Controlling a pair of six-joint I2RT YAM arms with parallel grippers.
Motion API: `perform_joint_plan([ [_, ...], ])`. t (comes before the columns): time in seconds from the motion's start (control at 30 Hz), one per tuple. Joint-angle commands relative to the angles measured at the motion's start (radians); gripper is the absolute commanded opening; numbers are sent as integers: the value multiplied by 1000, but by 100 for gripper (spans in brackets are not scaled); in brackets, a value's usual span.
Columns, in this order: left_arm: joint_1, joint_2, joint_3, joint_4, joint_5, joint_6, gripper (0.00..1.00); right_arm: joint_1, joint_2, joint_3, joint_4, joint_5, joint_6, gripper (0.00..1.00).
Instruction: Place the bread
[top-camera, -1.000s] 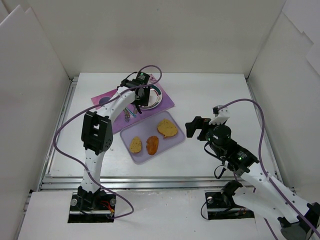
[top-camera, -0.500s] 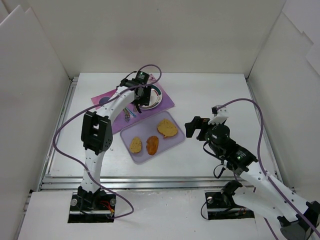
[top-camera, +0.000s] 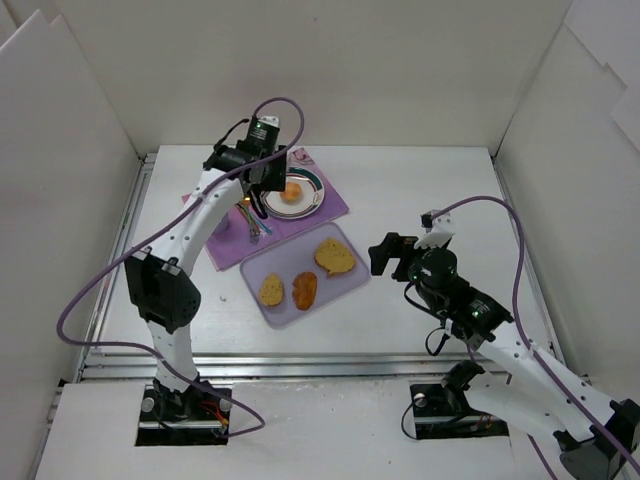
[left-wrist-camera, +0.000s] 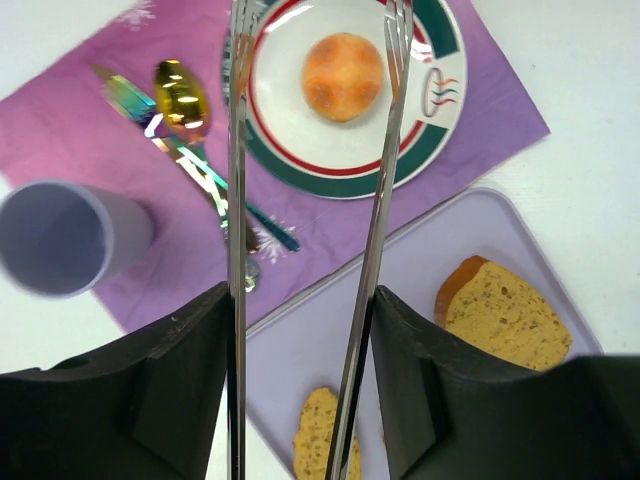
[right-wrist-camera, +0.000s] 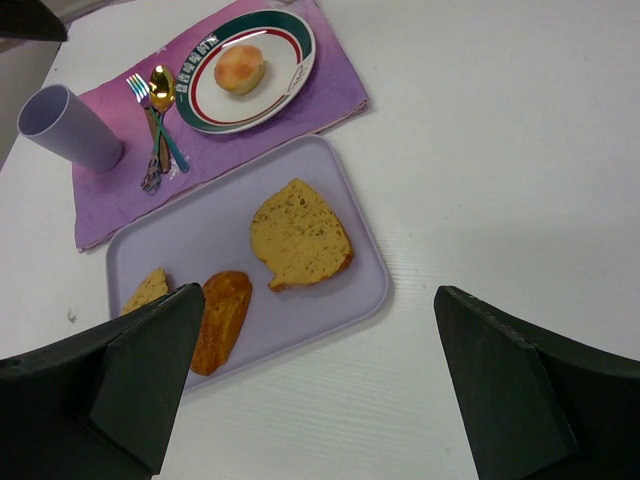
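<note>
white panels wall in a white tabletop (top-camera: 430, 190), and toward its far left lies a purple rectangular placemat (left-wrist-camera: 80, 140) carrying a round white plate with a green and red rim (left-wrist-camera: 432, 138). the small round orange-tan bun with a paler centre (left-wrist-camera: 343, 77) sits on that plate, a little off centre, touching nothing else. the left gripper (left-wrist-camera: 318, 15) hangs above it, its two long thin metal prongs spread wider than the bun with nothing between them; the bun looks placed and let go. the right gripper (top-camera: 383, 254) hovers just beside the lavender plastic tray (right-wrist-camera: 200, 240), fingers wide apart and empty, well apart from the plate. by its look the bun is light, soft and a bit springy, with a smooth domed crust that thin prongs could dent or slide off. should it need another lift, the widest part of its sides, low near the plate, seems the safest hold, squeezed gently.
</note>
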Motion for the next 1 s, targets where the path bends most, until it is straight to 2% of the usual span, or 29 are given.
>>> perform_joint_plan([
  [0.0, 19, -116, -11, -85, -138, -46, 49, 0, 3, 38, 54, -1, 8, 98],
  [0.13, 113, -236, -60, -162, -160, -102, 47, 3, -3, 38, 57, -21, 9, 98],
  [0.3, 271, -438, -255, -124, -157, -145, 47, 2, -4, 35, 56, -29, 11, 98],
  [0.43, 389, -515, -393, -124, -157, -172, 46, 0, 6, 37, 58, -35, 12, 98],
  [0.53, 461, -573, -560, -66, -108, -178, 48, 5, 9, 40, 58, -41, 14, 98],
  [0.63, 495, -602, -663, -17, -54, -191, 48, -1, 6, 38, 59, -40, 14, 98],
  [0.8, 495, -627, -826, 80, -40, -232, 47, -1, -1, 35, 59, -40, 12, 98],
  [0.97, 515, -583, -881, 140, -20, -218, 48, -1, 0, 37, 58, -37, 12, 98],
])
